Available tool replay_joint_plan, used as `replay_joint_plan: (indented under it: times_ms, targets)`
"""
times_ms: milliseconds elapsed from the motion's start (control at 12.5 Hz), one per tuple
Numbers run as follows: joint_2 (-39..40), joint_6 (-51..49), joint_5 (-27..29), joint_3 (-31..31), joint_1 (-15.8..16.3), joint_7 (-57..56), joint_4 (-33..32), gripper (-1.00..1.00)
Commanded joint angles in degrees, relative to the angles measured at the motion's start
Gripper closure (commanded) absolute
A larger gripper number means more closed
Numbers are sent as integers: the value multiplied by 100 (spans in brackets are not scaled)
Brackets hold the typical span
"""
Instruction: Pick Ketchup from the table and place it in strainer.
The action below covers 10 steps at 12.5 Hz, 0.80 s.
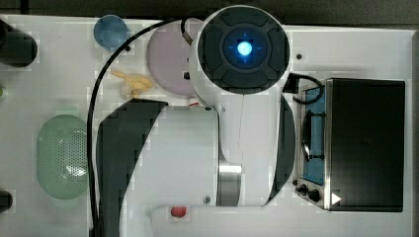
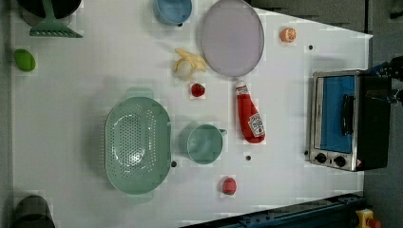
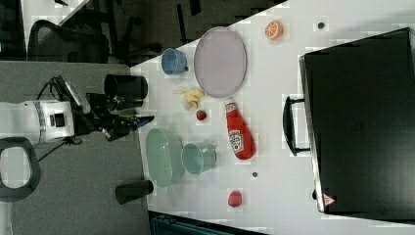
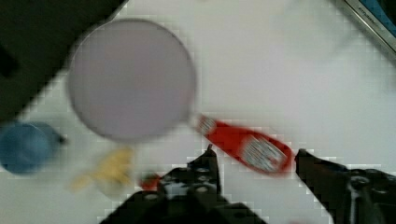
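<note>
The white table (image 2: 95, 95) carries everything. Largest on it is the black toaster oven (image 2: 351, 118), with a blue-tinted door and two knobs, at the left view's right edge. Next in size comes the strainer (image 2: 138, 145), a pale mint-green oval basket with a perforated bottom, a smooth rim and a small tab handle at each end; it sits empty in the left view's lower left. A round lavender plate (image 2: 231, 37) lies near the left view's top.

The Ketchup (image 2: 249, 118) lies flat on its side on the table, between the plate and the oven. It is an elongated red squeeze bottle with a narrow neck, a white cap pointing toward the plate and almost touching its rim, and a white label near its wider base. It is well apart from the strainer, with a green mug (image 2: 205, 144) standing between them.

The gripper (image 4: 254, 156) hangs above the bottle in the wrist view, its two black fingers (image 4: 208, 163) spread apart with nothing between them and the bottle's wide end seen in the gap.

Smaller items: a blue cup (image 2: 173, 10), a yellow banana toy (image 2: 189, 64), an orange slice (image 2: 288, 34), a strawberry (image 2: 228, 185) and a small red fruit (image 2: 197, 90).
</note>
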Motion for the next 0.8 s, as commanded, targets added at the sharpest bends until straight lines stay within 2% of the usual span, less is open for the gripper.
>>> replay_joint_plan:
  times_ms: [80, 240, 480, 800]
  targets:
    - [-1524, -1265, 88, 223, -579, -44, -743, -59]
    - [-1477, -1252, 88, 257, -573, -71, -830, -100]
    - [-1252, -998, 88, 405, -560, -526, -1120, -100]
    - [-714, 14, 88, 595, -545, -1370, -1651, -100]
